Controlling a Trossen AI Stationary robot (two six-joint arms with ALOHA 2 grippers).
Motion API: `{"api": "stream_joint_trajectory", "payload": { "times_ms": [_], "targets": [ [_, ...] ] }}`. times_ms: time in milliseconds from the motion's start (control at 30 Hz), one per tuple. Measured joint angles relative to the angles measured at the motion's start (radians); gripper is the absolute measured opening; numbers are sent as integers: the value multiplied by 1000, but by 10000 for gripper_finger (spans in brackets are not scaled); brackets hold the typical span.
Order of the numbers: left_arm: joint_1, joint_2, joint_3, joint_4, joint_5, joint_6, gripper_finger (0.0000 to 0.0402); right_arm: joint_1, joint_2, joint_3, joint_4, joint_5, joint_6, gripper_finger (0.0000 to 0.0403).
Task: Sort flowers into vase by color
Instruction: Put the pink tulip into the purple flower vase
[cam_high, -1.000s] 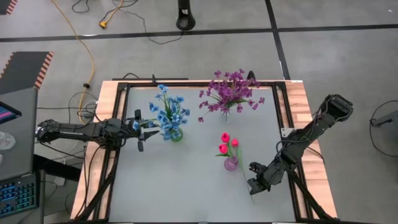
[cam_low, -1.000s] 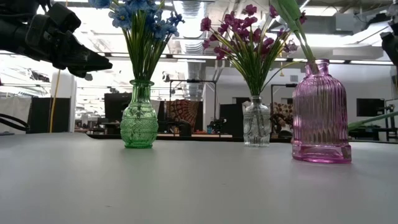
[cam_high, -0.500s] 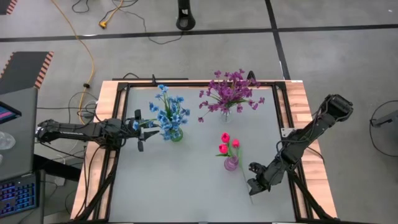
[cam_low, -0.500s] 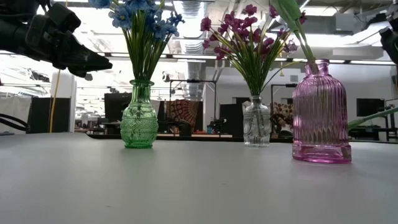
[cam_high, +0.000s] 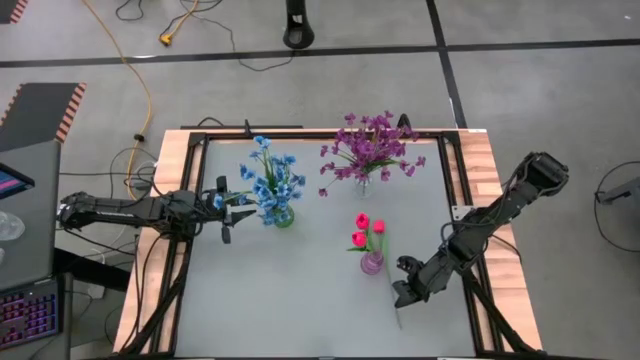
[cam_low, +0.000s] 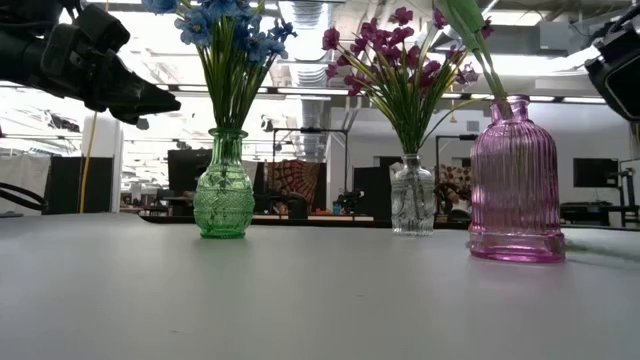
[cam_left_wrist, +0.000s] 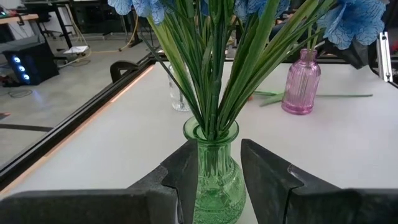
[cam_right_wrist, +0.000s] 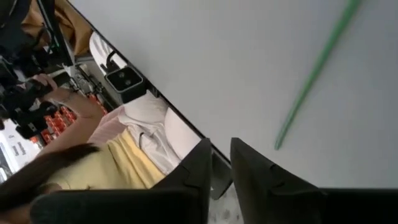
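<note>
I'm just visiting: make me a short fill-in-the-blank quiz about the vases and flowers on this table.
1. The blue flowers stand in the patterned ____ glass vase.
2. The purple flowers stand in the small ____ glass vase.
3. The pink-red buds stand in the ____ ribbed bottle vase.

Missing words: green; clear; pink

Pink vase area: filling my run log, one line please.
right hand open, empty | green stem lying by pink vase | left hand open near green vase
</note>
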Motion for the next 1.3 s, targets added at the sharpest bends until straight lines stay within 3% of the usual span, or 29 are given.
{"api": "stream_joint_trajectory", "payload": {
  "times_ms": [133,300,467,733,967,1300],
  "targets": [
    [0,0,0,0,0,0,110,-21,0,0,-57,20,-1,113],
    [0,0,0,0,0,0,110,-67,0,0,-163,140,-10,133],
    [0,0,0,0,0,0,110,-111,0,0,-177,152,-217,133],
    [0,0,0,0,0,-5,110,-165,2,0,-192,154,-390,122],
    [0,0,0,0,0,-3,110,-163,2,0,-296,153,-387,117],
    [0,0,0,0,0,-4,110,-162,2,0,-308,184,-386,117]
  ]
}}
